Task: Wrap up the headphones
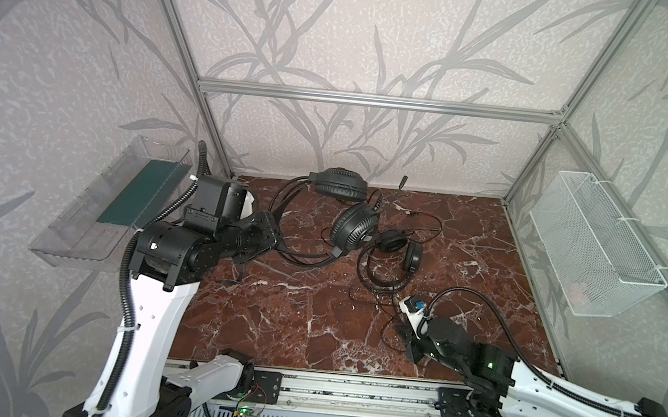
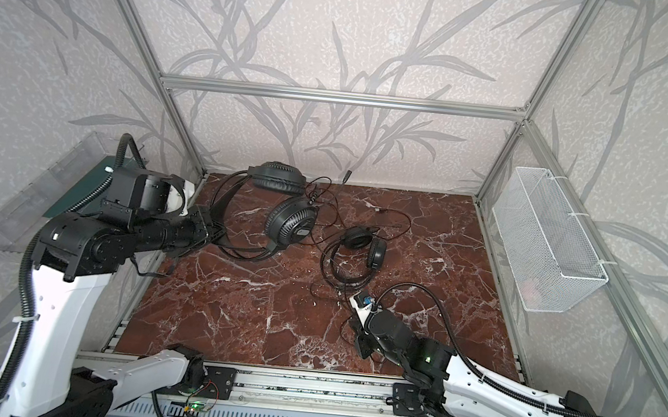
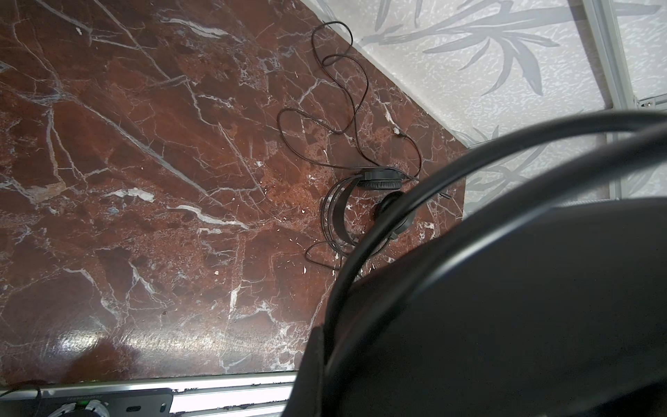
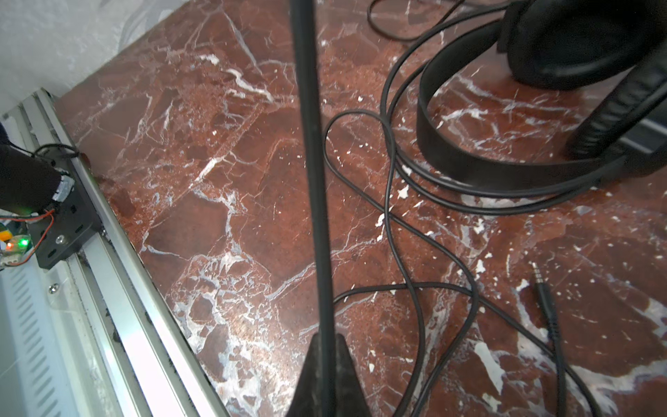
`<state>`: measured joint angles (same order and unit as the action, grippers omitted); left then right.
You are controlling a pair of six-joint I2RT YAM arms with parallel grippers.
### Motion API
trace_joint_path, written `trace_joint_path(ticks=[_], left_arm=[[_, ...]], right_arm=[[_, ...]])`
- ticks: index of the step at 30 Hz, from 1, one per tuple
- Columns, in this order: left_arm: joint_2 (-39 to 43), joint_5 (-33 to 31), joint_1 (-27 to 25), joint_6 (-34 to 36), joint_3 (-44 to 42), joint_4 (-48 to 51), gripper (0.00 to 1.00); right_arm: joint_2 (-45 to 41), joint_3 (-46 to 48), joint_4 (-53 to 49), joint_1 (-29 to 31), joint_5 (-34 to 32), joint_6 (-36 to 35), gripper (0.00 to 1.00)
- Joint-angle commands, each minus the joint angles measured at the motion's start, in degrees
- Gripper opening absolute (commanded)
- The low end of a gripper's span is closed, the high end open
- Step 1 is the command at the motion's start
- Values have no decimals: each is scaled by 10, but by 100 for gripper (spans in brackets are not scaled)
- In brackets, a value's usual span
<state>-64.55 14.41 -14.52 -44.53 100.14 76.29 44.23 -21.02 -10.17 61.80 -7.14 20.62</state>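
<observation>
of two black headsets, only the small one lies on the marble table (image 1: 313,320). the big headset (image 1: 353,225) is held up over the table's back, left of its middle, with one earcup by the back wall and the other facing up. its wire headband (image 3: 577,127) loops out toward the table's left edge. the left claw (image 1: 273,233) is closed tight on that headband, and in the left wrist view the band arcs right across the lens.

the small headset (image 1: 391,241) lies just right of the table's middle, near the big one. its earcups are close together and its band curves toward the table's front. thin black wire is strewn in loose loops over the table's middle and right part.

the right claw (image 1: 404,333) is low over the table's front right part, pinched on a cable (image 4: 310,144). in the right wrist view the cable runs straight and taut away from the closed tips. which headset it belongs to i cannot tell. a jack plug (image 4: 541,289) lies flat on the table among the loops, apart from that claw.

a white wire basket (image 1: 596,247) hangs past the table's right edge, and a clear plastic tray (image 1: 85,215) past its left edge.
</observation>
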Motion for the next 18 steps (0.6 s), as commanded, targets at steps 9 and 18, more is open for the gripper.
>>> trace_joint_path(ticks=[9, 18], left_arm=[[-42, 46, 4, -35, -42, -81, 0], [-62, 3, -1, -2, -174, -101, 0]], right_arm=[[305, -275, -143, 175, -59, -61, 0], [420, -530, -316, 262, -96, -163, 0]])
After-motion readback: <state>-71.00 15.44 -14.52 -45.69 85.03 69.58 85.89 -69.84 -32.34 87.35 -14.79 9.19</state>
